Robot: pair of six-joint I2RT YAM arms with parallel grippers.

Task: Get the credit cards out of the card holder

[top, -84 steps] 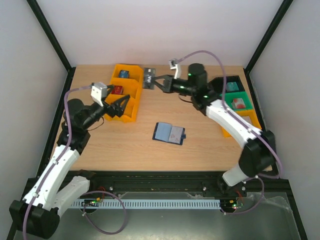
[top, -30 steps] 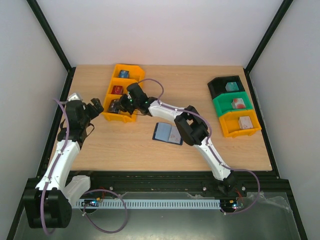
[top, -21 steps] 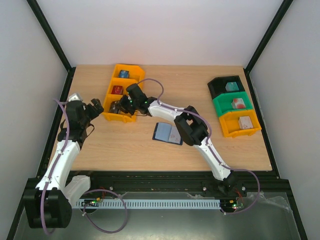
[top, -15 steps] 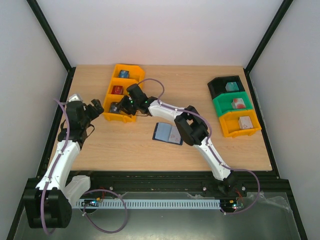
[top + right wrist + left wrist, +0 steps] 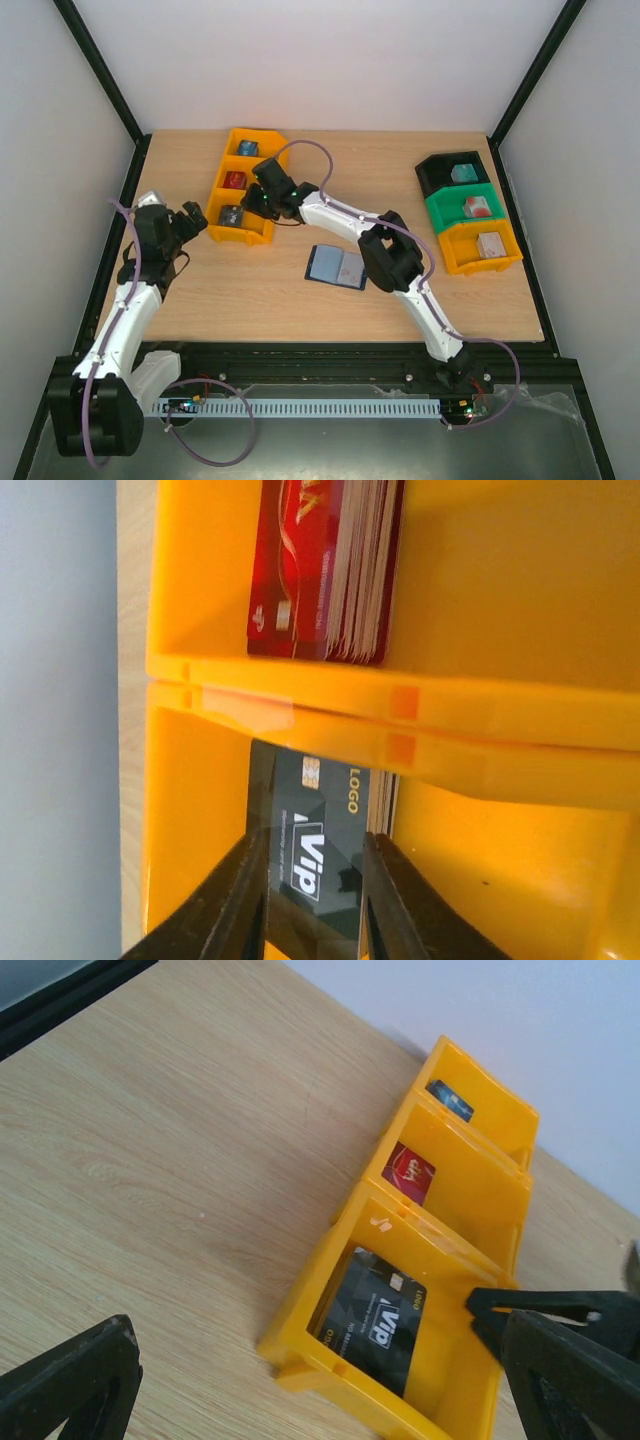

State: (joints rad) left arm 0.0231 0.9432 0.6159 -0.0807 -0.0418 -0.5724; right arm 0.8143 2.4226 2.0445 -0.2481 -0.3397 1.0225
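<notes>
Filling the yellow bin cleanly looks like the job in hand. The right end effector hangs over its nearest compartment with its jaws parted and nothing pinched between them. The dark card lies below, leaning against the compartment wall. A good move, I judge, is a straight lift with the jaws kept wide, so neither finger hooks the card's edge or the divider. Only then should it swing toward the card holder. The holder lies spread open on the table just toward 5 o'clock of centre, well apart from the bin at 10 o'clock. A reddish patch shows on its right leaf, but I cannot tell whether a card is left inside. The left end effector waits at 9 o'clock, spread fully and holding nothing.

By count there is one card holder and one yellow bin of three compartments. The blue card sits in the far one, the red cards are stacked in the middle one, and the dark one is in the nearest. How many make up the red stack is too fine to tell. At 3 o'clock stand three single bins, a black bin, a green bin and a small yellow bin, each with something in it.
</notes>
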